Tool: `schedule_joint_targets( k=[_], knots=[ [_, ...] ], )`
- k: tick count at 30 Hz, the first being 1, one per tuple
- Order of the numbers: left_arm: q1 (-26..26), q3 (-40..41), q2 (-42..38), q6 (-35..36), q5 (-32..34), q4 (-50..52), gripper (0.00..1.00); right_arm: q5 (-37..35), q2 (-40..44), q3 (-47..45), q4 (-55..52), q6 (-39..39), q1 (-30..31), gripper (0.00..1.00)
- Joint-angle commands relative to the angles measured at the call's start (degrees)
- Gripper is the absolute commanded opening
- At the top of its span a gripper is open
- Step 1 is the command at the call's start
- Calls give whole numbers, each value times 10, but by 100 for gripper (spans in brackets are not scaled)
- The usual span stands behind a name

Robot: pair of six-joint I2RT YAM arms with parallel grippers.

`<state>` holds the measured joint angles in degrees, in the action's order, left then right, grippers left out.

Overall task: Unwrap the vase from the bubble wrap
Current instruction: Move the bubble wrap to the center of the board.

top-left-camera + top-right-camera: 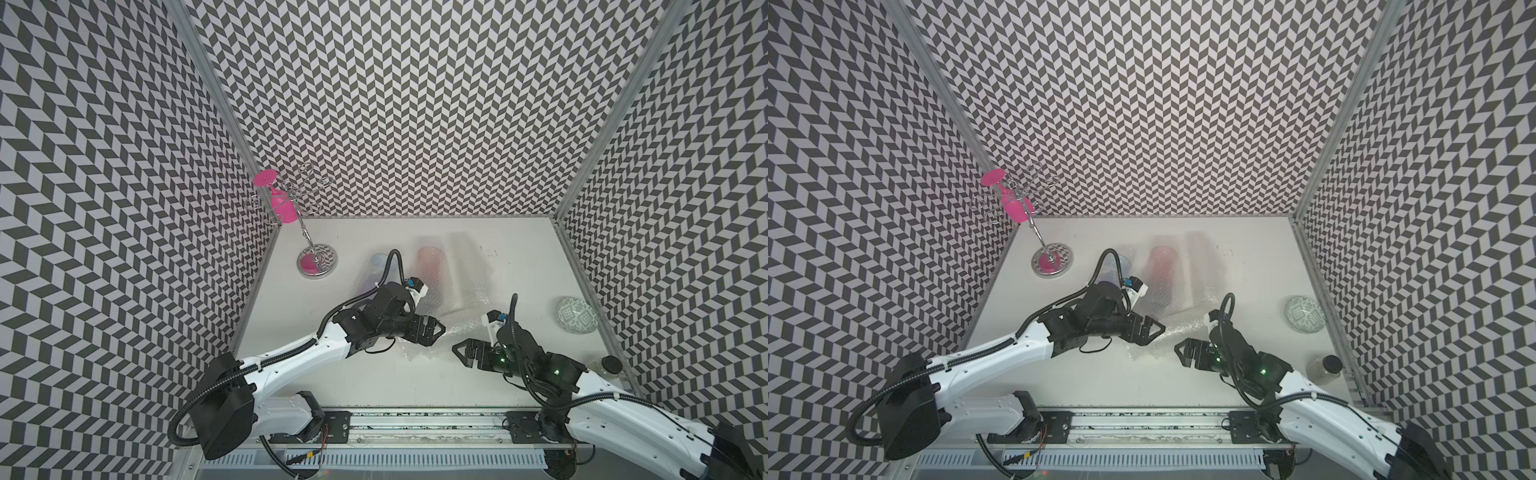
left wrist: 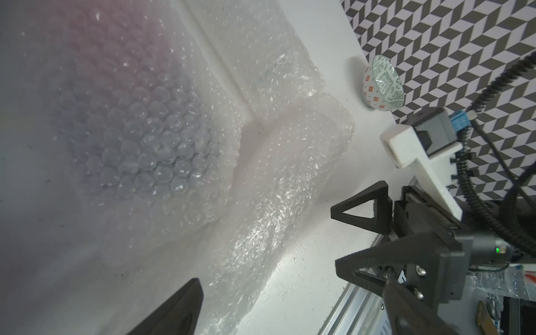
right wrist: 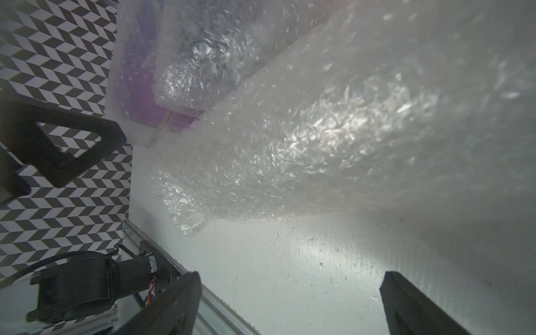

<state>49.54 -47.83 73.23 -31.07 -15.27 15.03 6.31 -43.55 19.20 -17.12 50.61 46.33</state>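
Rail (image 1: 415, 419) edges white table (image 1: 374, 382) holding bubble wrap (image 1: 469, 282) between chevron walls (image 1: 395, 104).

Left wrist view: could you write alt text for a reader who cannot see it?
Crinkled clear bubble wrap lies across the white table and fills most of the picture, with a blurred reddish shape showing through it. Beside it the right gripper stands open, and a patterned bowl sits near the chevron wall.

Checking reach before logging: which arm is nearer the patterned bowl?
Right. The right arm sits beside the bowl, apart from it, jaws pointing away; the left arm is across the bubble wrap, farther off.
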Motion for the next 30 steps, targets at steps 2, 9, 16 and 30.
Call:
schedule_joint_targets(
  k=[2,9,16,30],
  knots=[
    [4,-28,34,-23,26,17,98,18,-14,-35,117,12,-10,100],
    [-7,-59,93,12,32,31,94,-2,-40,-13,115,-6,-60,98],
    [-61,-36,81,56,-8,-6,90,-25,-122,-5,149,7,-70,94],
    [-130,-95,158,95,-68,-1,82,29,-192,37,185,-91,-152,76]
  ],
)
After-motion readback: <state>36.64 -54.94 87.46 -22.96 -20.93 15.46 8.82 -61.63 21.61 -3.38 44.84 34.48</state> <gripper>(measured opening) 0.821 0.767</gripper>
